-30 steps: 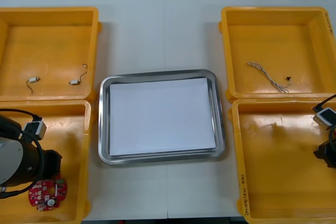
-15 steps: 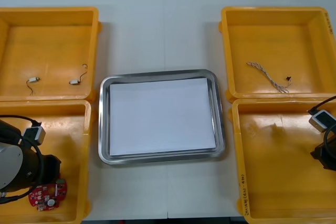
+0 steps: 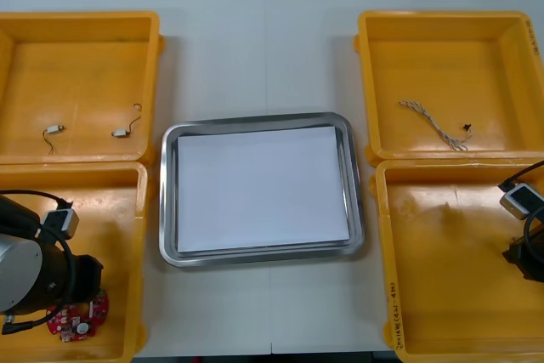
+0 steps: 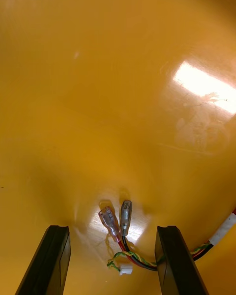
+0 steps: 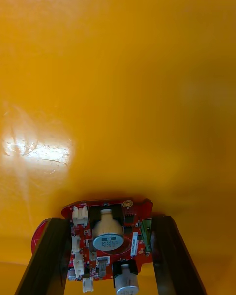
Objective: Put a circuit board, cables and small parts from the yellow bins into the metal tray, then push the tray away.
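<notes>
Red circuit board (image 5: 108,233) lies between the spread fingers of my left claw (image 5: 110,222), ready for gripping; my right claw (image 4: 113,228) gapes astride the red and yellow cable (image 4: 129,259).

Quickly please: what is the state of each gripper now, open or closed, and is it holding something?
Left gripper: open, the circuit board lies between its fingers.
Right gripper: open, a cable lies between its fingers.

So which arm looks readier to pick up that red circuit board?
Left. The left gripper is down in the near left bin, its open fingers either side of the circuit board. The right gripper sits in the near right bin, over a cable.
</notes>
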Robot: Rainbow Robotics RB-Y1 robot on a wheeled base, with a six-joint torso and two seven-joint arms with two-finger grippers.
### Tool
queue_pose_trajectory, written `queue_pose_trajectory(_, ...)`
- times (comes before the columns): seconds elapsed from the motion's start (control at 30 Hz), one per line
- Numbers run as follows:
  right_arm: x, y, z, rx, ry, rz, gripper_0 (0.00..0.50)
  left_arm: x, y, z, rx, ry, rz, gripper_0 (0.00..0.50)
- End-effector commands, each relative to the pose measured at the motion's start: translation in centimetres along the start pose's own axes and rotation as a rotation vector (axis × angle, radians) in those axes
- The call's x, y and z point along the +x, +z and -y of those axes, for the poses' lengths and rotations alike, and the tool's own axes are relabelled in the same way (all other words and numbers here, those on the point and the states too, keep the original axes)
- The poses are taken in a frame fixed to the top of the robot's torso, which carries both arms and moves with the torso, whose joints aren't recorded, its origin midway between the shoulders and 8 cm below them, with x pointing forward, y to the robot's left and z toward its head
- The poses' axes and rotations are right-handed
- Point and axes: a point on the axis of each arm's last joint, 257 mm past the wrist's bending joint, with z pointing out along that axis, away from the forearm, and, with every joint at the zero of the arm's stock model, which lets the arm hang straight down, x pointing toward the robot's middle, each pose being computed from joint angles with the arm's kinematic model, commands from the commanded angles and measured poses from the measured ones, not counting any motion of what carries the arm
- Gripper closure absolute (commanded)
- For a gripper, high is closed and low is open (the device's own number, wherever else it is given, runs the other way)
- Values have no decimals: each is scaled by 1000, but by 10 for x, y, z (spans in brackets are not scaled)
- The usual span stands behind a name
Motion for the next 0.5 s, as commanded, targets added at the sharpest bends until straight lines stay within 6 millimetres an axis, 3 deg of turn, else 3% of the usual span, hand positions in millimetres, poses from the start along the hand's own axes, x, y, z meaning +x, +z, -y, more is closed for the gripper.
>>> queue_pose_trajectory(0.03,12,-2,3,5,8,-25,0,14,5,6,9,-44,-20,55)
queue_pose_trajectory(0.23,12,-2,1,-3,16,-25,0,14,5,5,7,-43,-18,161)
queue_pose_trajectory(0.33,15,-1,2,-5,25,-28,0,14,5,6,8,-48,-18,297)
queue_pose_trajectory(0.5,16,8,5,-29,65,-7,0,14,5,4,2,-53,-17,437)
